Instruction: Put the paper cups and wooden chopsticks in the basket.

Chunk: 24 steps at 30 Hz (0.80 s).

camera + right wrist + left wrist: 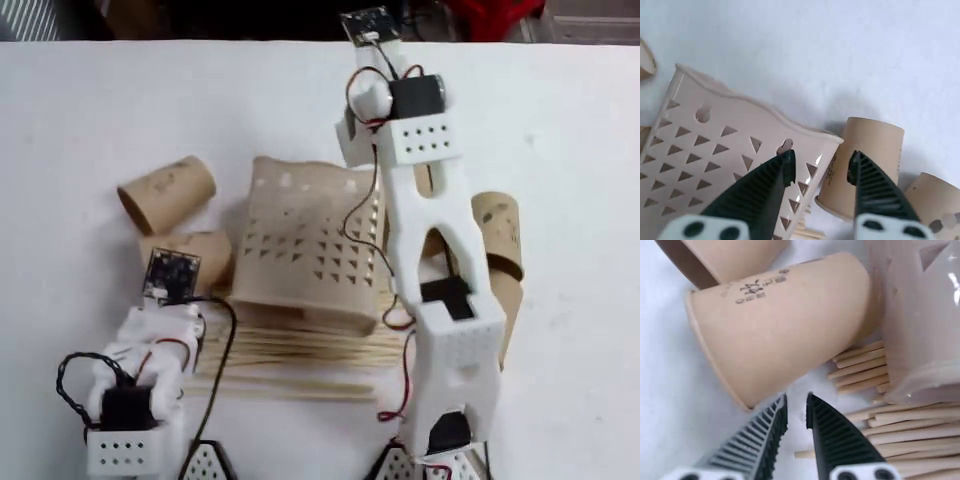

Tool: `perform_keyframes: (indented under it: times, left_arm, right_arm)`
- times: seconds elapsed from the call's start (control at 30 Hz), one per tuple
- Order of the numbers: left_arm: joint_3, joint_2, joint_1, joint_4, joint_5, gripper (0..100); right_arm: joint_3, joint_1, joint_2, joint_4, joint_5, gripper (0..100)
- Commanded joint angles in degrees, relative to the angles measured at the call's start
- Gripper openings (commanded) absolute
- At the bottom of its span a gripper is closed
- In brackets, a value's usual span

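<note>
Left wrist view has a tan paper cup (780, 325) lying on its side just ahead of the left gripper (796, 407). The gripper's ribbed black jaws stand a narrow slit apart with nothing between them. The cup's wide mouth is turned away from the beige basket (920, 315), and its base lies close by the basket's wall. A second cup (725, 255) lies beyond the first. Pale wooden chopsticks (875, 425) lie in a loose bundle beside one jaw, along the foot of the basket.

The right gripper (821, 165) is spread wide and empty. One tip sits over the basket's wavy rim, and the other is in front of a third cup (875, 150) just outside that rim, with a fourth cup (935, 200) next to it. Beyond these jaws the white table (840, 50) lies bare.
</note>
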Motion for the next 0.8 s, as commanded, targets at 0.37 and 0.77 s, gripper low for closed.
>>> perform_keyframes:
  times: [0.37,0.77]
  left_arm:
    - [-0.2,-0.7,0.6,0.2,0.5,9]
    - [-0.2,-0.7,0.6,0.2,0.5,9]
  right_arm:
    - [68.8,-7.6,-48.7,-24.0,12.0,18.2]
    - [95.1,-11.6,-68.7,-27.7,13.7,18.1]
